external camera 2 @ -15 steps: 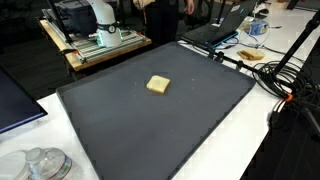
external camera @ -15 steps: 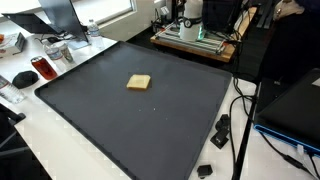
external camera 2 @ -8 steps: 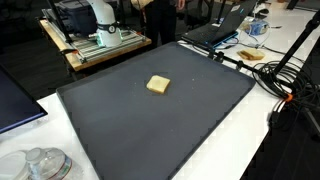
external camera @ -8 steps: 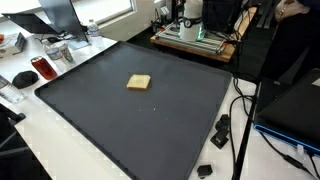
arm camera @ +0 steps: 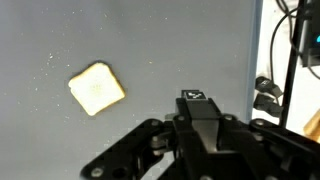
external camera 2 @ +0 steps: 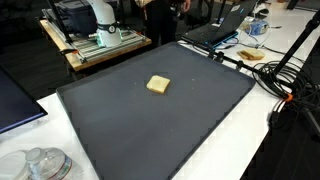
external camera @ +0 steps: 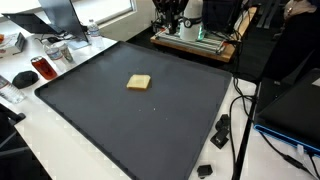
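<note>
A tan square slice, like toast (external camera: 139, 82), lies flat on a large dark mat (external camera: 110, 125); it also shows as the slice (external camera 2: 158, 85) on the mat (external camera 2: 150, 135). In the wrist view the slice (arm camera: 97, 88) sits at upper left, well apart from my gripper (arm camera: 200, 140). The gripper's black body and spread linkages fill the bottom of that view; a dark thing is held between the fingertips. It hangs high above the mat. A dark part of the arm (external camera: 170, 10) shows at the top edge.
Black cables and small plugs (external camera: 222, 130) lie off the mat's edge. A red can (external camera: 41, 68) and a black mouse (external camera: 23, 78) sit beside the mat. A wooden stand with the robot base (external camera 2: 95, 40) is behind it. A laptop (external camera 2: 225, 25) and glass jars (external camera 2: 40, 163) stand nearby.
A dark part of the arm has come into view at the top edge of an exterior view. The slice has not moved.
</note>
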Robot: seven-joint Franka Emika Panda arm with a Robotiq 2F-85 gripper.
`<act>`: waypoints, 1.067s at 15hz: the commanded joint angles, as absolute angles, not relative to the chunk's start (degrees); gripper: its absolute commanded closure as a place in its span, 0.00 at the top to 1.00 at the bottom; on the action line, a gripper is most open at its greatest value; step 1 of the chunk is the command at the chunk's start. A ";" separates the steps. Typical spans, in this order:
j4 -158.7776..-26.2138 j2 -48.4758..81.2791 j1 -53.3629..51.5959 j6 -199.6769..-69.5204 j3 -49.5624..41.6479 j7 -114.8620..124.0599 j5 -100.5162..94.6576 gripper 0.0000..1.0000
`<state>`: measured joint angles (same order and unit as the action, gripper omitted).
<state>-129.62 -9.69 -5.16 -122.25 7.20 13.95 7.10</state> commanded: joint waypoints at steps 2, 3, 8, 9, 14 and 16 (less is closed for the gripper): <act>-127.11 -0.85 -3.74 -126.74 7.18 28.95 2.57 0.05; -126.64 0.54 -3.64 -127.11 6.71 32.06 1.80 0.05; -122.27 5.32 -4.06 -126.38 3.82 47.01 -1.20 0.05; -120.94 6.25 -4.46 -126.35 3.46 50.44 -2.66 0.05; -110.73 13.55 -8.31 -120.32 2.72 71.37 -16.91 0.05; -106.34 16.92 -10.57 -113.75 2.81 76.74 -21.09 0.05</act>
